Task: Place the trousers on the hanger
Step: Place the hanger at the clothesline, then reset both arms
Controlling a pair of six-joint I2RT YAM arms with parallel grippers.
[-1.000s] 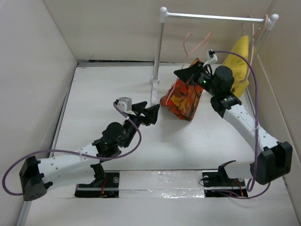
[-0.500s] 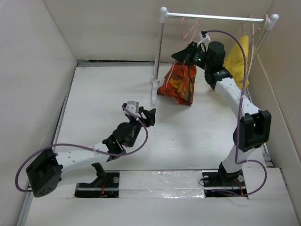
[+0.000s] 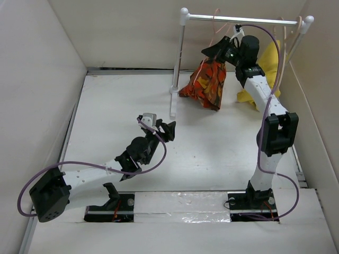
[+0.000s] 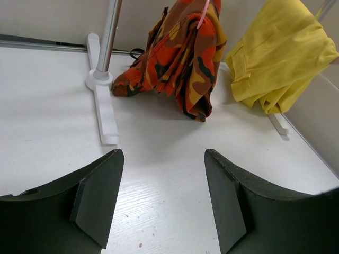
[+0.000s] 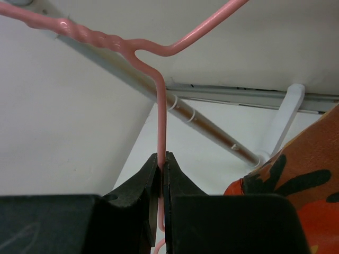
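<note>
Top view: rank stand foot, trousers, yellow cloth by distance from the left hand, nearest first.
1. Stand foot, just beyond the left hand.
2. Trousers, farther back, to the right.
3. Yellow cloth, far right, at the back.

no readable text, no labels, no brands, no numbers anywhere

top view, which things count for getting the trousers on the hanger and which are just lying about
In the job: trousers, hanger, rail stand, right gripper shut on the hanger.
Just about: yellow cloth, left gripper, open.
</note>
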